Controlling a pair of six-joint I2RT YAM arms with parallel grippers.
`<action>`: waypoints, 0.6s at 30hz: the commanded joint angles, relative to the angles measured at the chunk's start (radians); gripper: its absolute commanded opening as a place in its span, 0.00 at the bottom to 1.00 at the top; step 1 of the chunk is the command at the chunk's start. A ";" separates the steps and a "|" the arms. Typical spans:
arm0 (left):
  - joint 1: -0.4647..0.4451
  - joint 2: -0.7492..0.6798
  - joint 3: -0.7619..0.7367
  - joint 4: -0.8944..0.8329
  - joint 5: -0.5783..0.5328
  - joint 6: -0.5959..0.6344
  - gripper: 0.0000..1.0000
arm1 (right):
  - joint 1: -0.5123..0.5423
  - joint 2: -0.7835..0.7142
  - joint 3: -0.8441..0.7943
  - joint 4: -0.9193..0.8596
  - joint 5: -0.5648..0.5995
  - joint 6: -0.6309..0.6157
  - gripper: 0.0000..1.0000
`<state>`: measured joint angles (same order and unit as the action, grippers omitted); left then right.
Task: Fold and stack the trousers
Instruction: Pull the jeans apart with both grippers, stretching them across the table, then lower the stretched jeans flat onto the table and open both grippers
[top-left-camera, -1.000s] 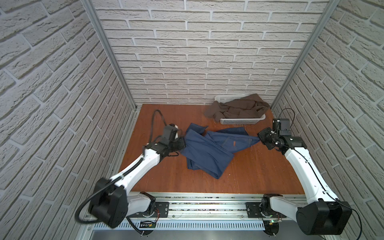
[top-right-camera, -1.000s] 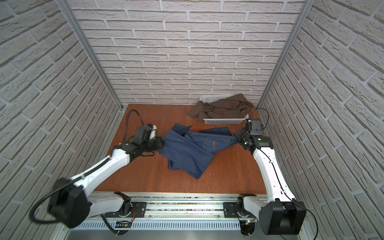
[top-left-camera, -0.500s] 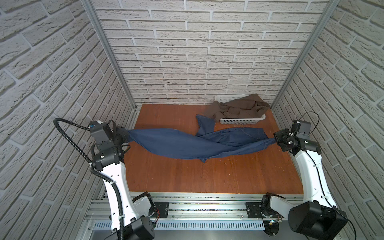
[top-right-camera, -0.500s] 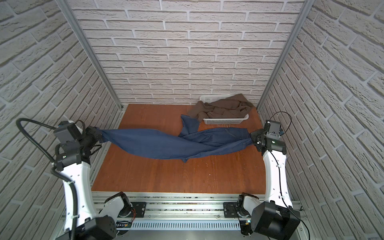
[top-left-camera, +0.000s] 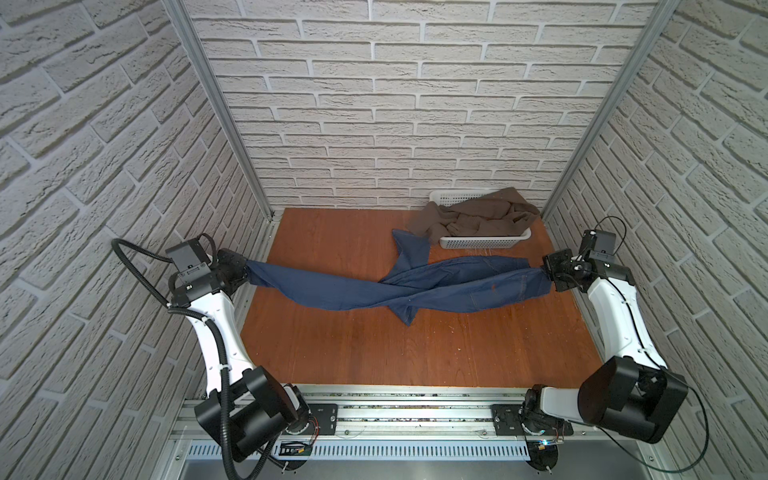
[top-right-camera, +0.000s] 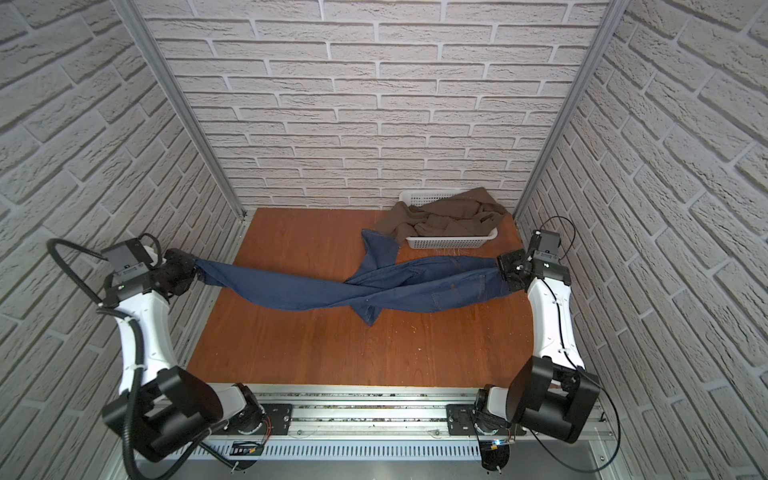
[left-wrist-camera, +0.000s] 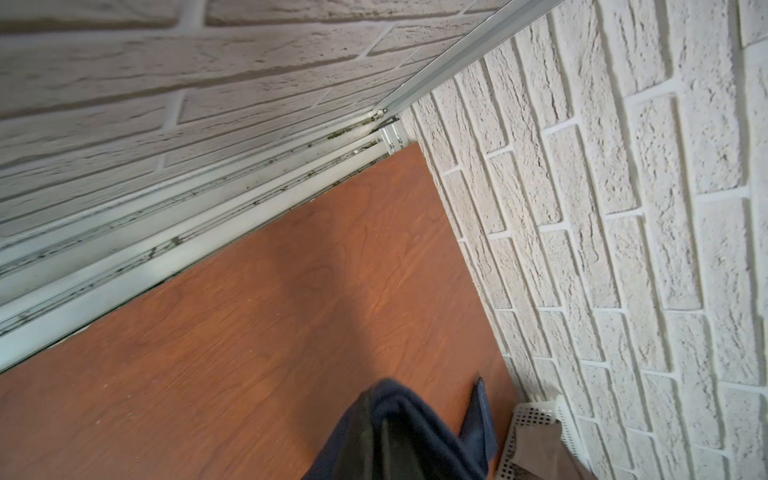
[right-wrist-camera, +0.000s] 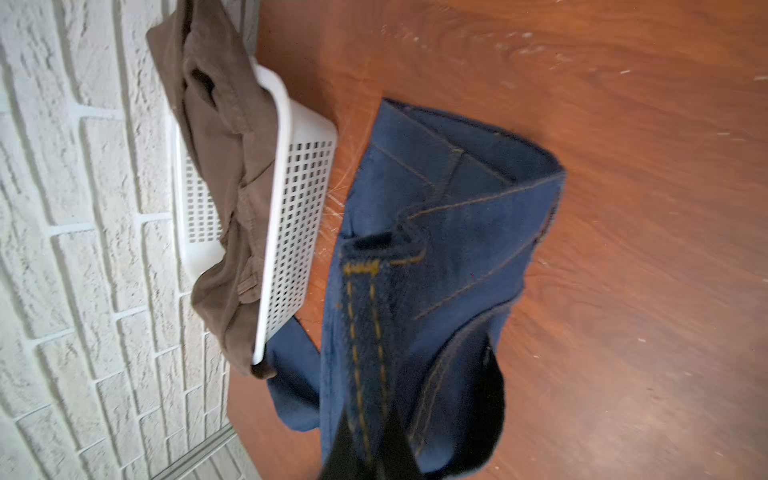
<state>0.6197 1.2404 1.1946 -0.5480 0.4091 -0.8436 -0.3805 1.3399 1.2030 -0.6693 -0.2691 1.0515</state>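
Reddish-brown wood-grain bench (top-left-camera: 374, 353), flat, enclosed on three sides by white textured brick-pattern walls (top-left-camera: 395, 104). The trousers (top-left-camera: 415, 286) (dark blue denim, orange-tan stitching) span it from left edge to right edge, twisted mid-length. The left gripper (top-left-camera: 247, 272) is clamped on a leg end, the right gripper (top-left-camera: 545, 277) on the waistband. A white perforated basket (top-left-camera: 482, 242) with crumpled brown cloth (top-left-camera: 478, 218) occupies the far right corner.

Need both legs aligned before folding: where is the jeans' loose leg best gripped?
Its hem, lying flat on the table by the white basket. Come down from the side away from the basket, whose brown garment overhangs that corner.
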 joint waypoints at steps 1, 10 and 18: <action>0.006 -0.004 0.114 0.069 0.040 -0.014 0.00 | 0.024 -0.048 0.109 0.112 -0.045 0.055 0.06; 0.131 -0.093 -0.002 0.019 0.082 0.017 0.00 | 0.008 -0.205 0.025 0.068 0.091 -0.047 0.06; 0.242 -0.168 -0.320 -0.066 -0.011 0.118 0.00 | -0.082 -0.294 -0.282 -0.082 0.249 -0.166 0.05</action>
<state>0.8295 1.0920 0.9398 -0.5777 0.4519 -0.7773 -0.4305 1.0634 0.9890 -0.6773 -0.1333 0.9607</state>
